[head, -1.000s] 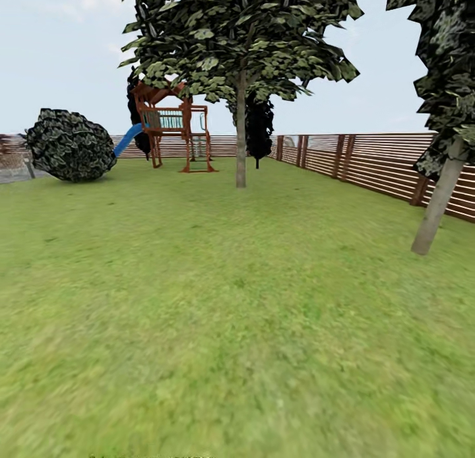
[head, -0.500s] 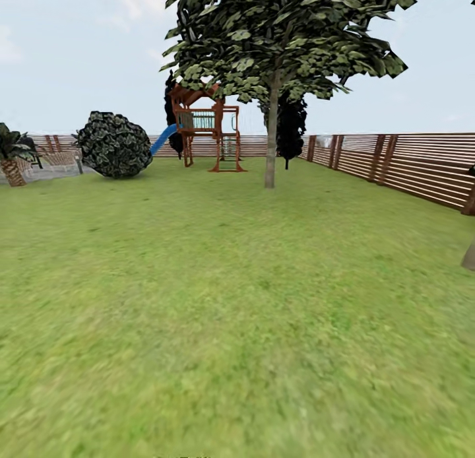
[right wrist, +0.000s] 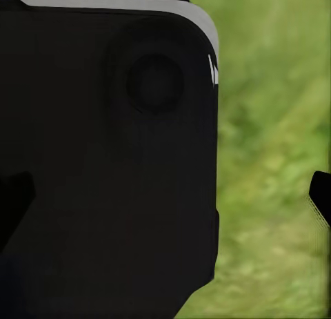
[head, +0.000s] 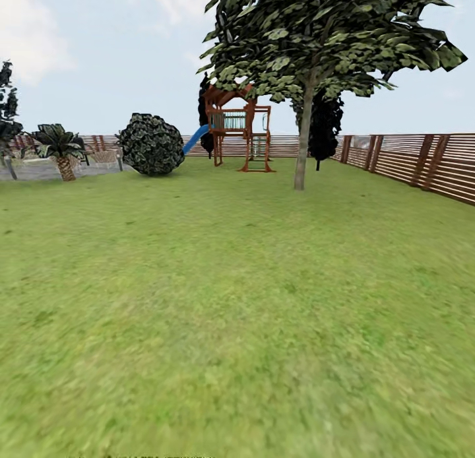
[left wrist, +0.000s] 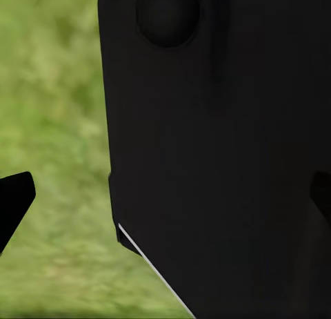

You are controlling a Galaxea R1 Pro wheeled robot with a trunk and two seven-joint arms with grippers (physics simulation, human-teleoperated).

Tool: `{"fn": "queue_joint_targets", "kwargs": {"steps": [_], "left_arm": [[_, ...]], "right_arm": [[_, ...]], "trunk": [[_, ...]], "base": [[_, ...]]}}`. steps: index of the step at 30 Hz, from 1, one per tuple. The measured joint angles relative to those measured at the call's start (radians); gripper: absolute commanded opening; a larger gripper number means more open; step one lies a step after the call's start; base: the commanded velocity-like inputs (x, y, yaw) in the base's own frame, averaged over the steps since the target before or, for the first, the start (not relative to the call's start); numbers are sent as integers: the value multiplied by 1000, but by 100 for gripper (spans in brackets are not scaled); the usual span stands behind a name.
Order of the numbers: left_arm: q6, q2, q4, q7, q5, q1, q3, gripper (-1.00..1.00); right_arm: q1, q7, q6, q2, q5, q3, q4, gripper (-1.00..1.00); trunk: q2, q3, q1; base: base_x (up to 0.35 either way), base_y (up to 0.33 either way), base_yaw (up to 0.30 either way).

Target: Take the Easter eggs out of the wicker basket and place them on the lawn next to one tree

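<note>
The Easter eggs and the wicker basket are out of view. The lawn (head: 237,299) spreads wide and flat ahead of me in the head view. A tree (head: 302,148) with a slim grey trunk and a mottled green canopy stands far ahead, right of centre. In the left wrist view my left gripper (left wrist: 165,198) is open, its dark fingertips (left wrist: 14,201) far apart, with a black part of my own body behind them. My right gripper (right wrist: 165,198) is open too, its fingertips (right wrist: 321,198) wide apart over grass.
A brown slat fence (head: 422,167) closes the garden at the right and back. A wooden play set (head: 239,131) with a blue slide, a round dark bush (head: 152,144) and a low palm-like plant (head: 61,148) stand at the far end.
The head camera has turned left, so the whole scene has slid right. The leaning trunk at the right edge has left the picture and the palm-like plant has come in at the left.
</note>
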Motion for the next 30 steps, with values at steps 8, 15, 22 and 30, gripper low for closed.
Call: {"fn": "queue_joint_targets", "kwargs": {"steps": [8, 15, 22, 30], "left_arm": [[0, 0, 0, 0, 0, 0, 0, 100], [0, 0, 0, 0, 0, 0, 0, 100], [0, 0, 0, 0, 0, 0, 0, 100], [0, 0, 0, 0, 0, 0, 0, 100]], "right_arm": [[0, 0, 0, 0, 0, 0, 0, 100], [0, 0, 0, 0, 0, 0, 0, 100], [0, 0, -1, 1, 0, 0, 0, 100], [0, 0, 0, 0, -1, 0, 0, 100]], "trunk": [[0, 0, 0], [0, 0, 0], [0, 0, 0], [0, 0, 0]], "base": [[0, 0, 297], [0, 0, 297], [0, 0, 297], [0, 0, 297]]}}
